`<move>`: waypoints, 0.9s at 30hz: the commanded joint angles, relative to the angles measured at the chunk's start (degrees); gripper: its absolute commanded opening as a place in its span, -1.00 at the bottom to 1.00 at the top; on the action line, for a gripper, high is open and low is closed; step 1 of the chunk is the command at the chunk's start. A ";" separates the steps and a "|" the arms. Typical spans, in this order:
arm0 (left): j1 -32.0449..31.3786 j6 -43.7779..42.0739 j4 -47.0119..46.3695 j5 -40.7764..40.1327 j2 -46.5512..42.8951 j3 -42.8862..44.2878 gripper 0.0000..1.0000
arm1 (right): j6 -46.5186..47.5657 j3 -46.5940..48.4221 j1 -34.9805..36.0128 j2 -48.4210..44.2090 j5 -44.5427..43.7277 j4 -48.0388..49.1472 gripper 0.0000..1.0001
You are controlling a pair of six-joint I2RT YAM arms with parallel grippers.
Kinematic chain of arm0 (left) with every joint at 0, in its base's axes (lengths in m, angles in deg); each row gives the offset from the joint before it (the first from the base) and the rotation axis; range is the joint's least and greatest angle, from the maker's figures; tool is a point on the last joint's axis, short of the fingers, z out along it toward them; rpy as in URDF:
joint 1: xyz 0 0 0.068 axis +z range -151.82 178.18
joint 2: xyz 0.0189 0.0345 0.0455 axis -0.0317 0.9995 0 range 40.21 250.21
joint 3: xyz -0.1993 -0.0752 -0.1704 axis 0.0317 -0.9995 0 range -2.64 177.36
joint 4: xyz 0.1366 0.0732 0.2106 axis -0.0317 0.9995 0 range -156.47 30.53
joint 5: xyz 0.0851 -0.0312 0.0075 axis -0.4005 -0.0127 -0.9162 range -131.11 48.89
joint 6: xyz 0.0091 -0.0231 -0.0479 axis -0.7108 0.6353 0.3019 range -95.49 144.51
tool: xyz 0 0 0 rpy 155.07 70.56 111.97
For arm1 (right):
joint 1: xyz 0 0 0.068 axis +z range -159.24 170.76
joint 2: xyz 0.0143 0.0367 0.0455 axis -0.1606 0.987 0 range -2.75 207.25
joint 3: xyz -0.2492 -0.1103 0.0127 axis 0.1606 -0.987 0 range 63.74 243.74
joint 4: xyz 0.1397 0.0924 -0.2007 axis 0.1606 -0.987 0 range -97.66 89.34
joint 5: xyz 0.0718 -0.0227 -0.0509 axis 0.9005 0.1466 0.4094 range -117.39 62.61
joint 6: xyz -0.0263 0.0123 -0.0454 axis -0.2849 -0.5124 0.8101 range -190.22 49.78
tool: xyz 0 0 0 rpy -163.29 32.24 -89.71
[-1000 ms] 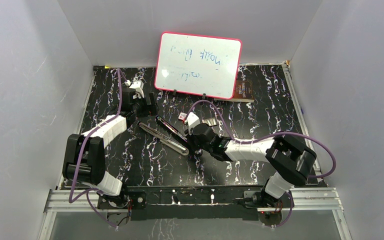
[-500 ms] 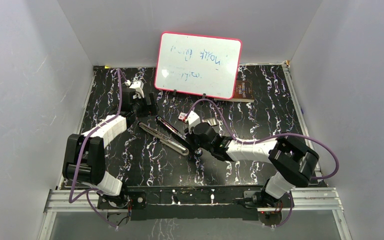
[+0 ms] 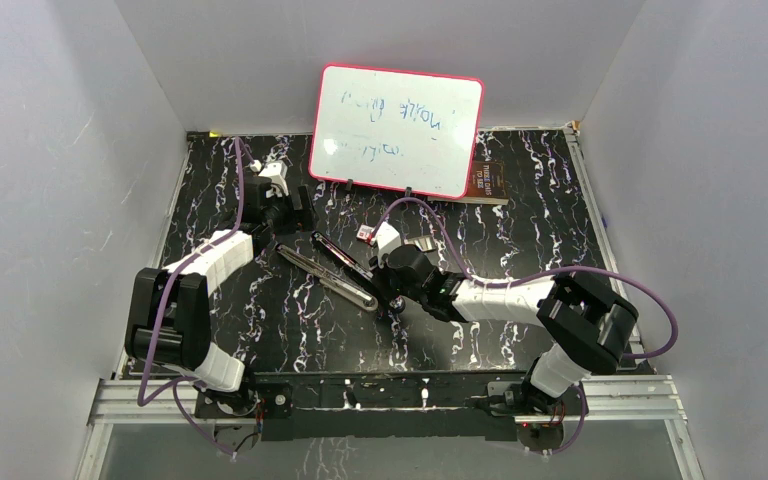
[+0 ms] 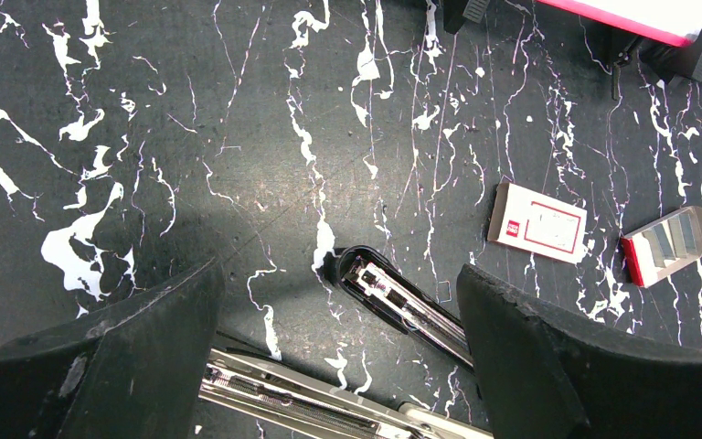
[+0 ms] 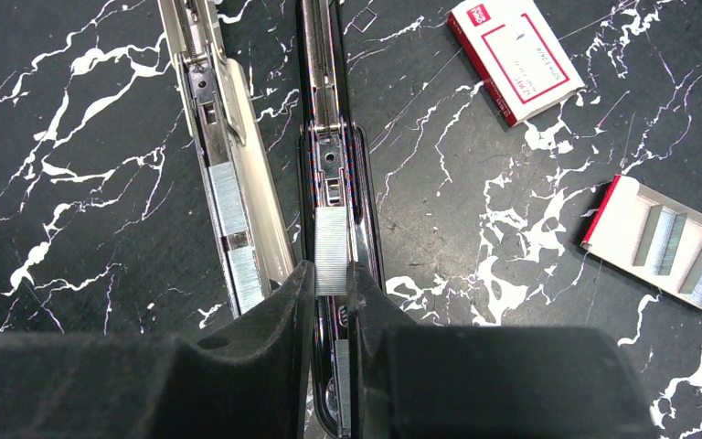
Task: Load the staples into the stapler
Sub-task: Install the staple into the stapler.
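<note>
Two staplers, one black and one beige, lie mid-desk, hinged wide open, both flat and side by side on the desk [image 3: 520,230].

**R hand** [image 5: 331,271]: nearly closed, fingers pinching one staple strip [image 5: 332,240]. The strip sits lengthwise over the black stapler [image 5: 334,137], in line w/ its channel. Can't tell if it is seated or only resting on top.

**L hand** [image 4: 338,279]: jaws as wide as they go, holding nothing. It hovers over the far tip of the black stapler, one finger either side, not touching as far as seen.

**Progress (my read)**
- Done: stapler opened, strip fetched and brought to the stapler.
- Left: seat the strip, let go, fold the black stapler shut.
- Roughly past halfway.
- Beige stapler shows two pale grey blocks in its channel. These may be staples already in, or the pusher; can't tell.

**Count**
- Staplers: 2 (black, beige).
- Strip in hand: 1.
- Spare strips [image 5: 658,240]: in an open red-edged tray [image 5: 622,219] to the right of the staplers, well apart from them. At least 2; exact no. unclear.
- Small white box w/ red label [image 5: 515,57]: 1, lying closed near the tray.
- Whiteboard [image 3: 397,130]: 1, propped at the back, scribble unreadable.
- Arms: 2, both at the staplers.
</note>
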 commanded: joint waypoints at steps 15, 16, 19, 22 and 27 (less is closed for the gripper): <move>0.34 -0.02 -0.84 0.70 -1.71 -0.38 0.93 | -2.15 1.71 -0.25 -0.16 -1.11 -1.18 -1.00; 0.35 -0.02 -0.88 0.70 -1.72 -0.38 0.93 | -2.15 1.73 -0.25 -0.17 -1.30 -1.28 -1.00; 0.38 0.00 -0.89 0.64 -1.67 -0.40 0.93 | -2.25 1.82 -0.34 -0.03 -1.40 -1.48 -1.00; 0.34 -0.01 -0.88 0.69 -1.68 -0.39 0.93 | -2.34 1.82 -0.37 0.05 -1.26 -1.63 -1.00; 0.34 0.00 -0.88 0.62 -1.69 -0.41 0.93 | -2.43 1.91 -0.44 0.36 -0.64 -1.96 -1.00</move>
